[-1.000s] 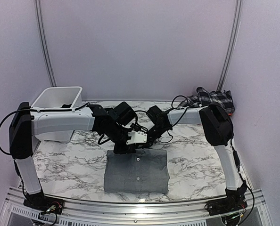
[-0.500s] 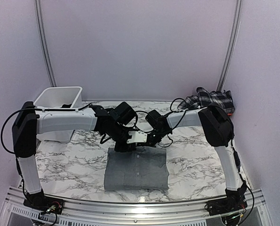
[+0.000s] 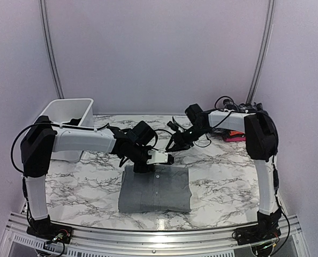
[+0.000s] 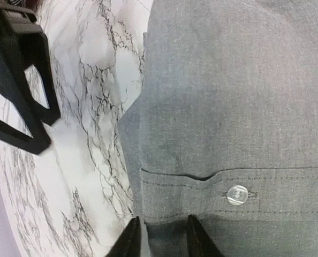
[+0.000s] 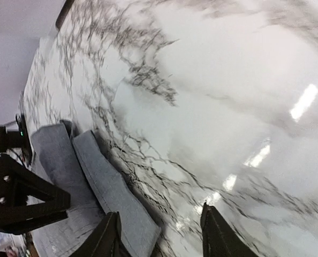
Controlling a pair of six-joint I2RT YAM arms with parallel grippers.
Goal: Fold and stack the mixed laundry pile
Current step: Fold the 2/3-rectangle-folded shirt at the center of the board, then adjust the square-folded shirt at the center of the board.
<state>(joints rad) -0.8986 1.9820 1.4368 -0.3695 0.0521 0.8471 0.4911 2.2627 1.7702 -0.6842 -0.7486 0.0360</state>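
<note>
The left gripper (image 4: 161,241) sat at the far edge of the grey shirt (image 3: 155,190). Its jaws were parted a little, with the shirt's hem showing between the tips; whether they touched the cloth could not be told. The right gripper (image 5: 159,235) hung over the bare table (image 3: 223,171), just far-right of the shirt, jaws well apart and holding nothing. The shirt lay folded flat at the near middle of the table.

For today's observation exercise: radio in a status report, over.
Left gripper open at far edge of grey shirt. Right gripper open over table. Shirt folded flat. Basket well clear.
</note>
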